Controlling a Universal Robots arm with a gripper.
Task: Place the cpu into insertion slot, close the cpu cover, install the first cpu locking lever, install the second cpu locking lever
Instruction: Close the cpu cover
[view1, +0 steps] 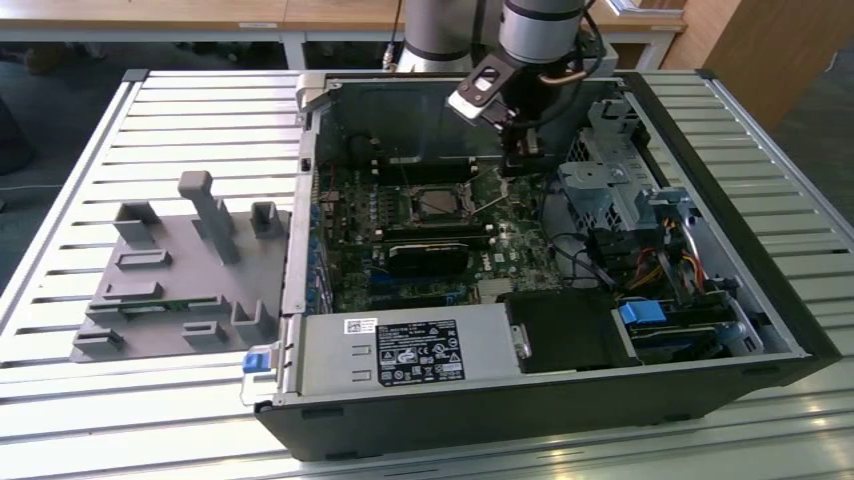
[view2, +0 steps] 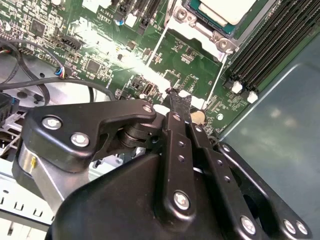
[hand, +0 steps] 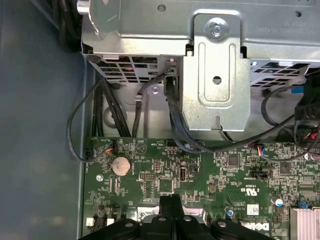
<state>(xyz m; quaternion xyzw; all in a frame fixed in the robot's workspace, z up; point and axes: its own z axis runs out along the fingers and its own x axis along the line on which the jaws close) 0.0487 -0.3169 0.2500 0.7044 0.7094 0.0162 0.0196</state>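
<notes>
Exterior view, entry for one moment.

**Gripper** (view1: 522, 160): hangs inside the open computer case (view1: 561, 425), low over the green board (hand: 210, 175), near the socket (view1: 434, 205) on the exterior view's right. In the first wrist view its fingers (hand: 166, 212) are pressed together with nothing between them.

**Chip** (view2: 225, 7): seated in the socket, pale metal face up, seen in the second wrist view.

**Cover** (view2: 220, 44): silver frame, apparently lowered around the chip's edge. Whether it is latched cannot be told.

**Lever** (view1: 490, 205): thin wire rod beside the socket, standing at a slant on the side nearest the gripper.

**Step in hand (judged):** locking a lever, with the closed fingertips used as a pusher.
- Contact should fall near the rod's free end.
- Pressure should be steady, so that the wire cannot slip off the narrow tip.
- The tip should stay clear of the memory sticks (view2: 270, 45) and the small parts on the board.

**Nearby inside the case:**
- Coin battery (hand: 120, 165).
- Loose black cables (hand: 75, 125).
- Metal drive cage (hand: 215, 75).
- Power supply (view1: 400, 350).

**Surface:** slatted metal table (view1: 200, 110). A grey holder tray (view1: 174, 270) lies on it, apart from the case, on the exterior view's left.

**Room:** wooden desks (view1: 200, 12) behind, a wooden cabinet (view1: 747, 50), and a dark floor.
</notes>
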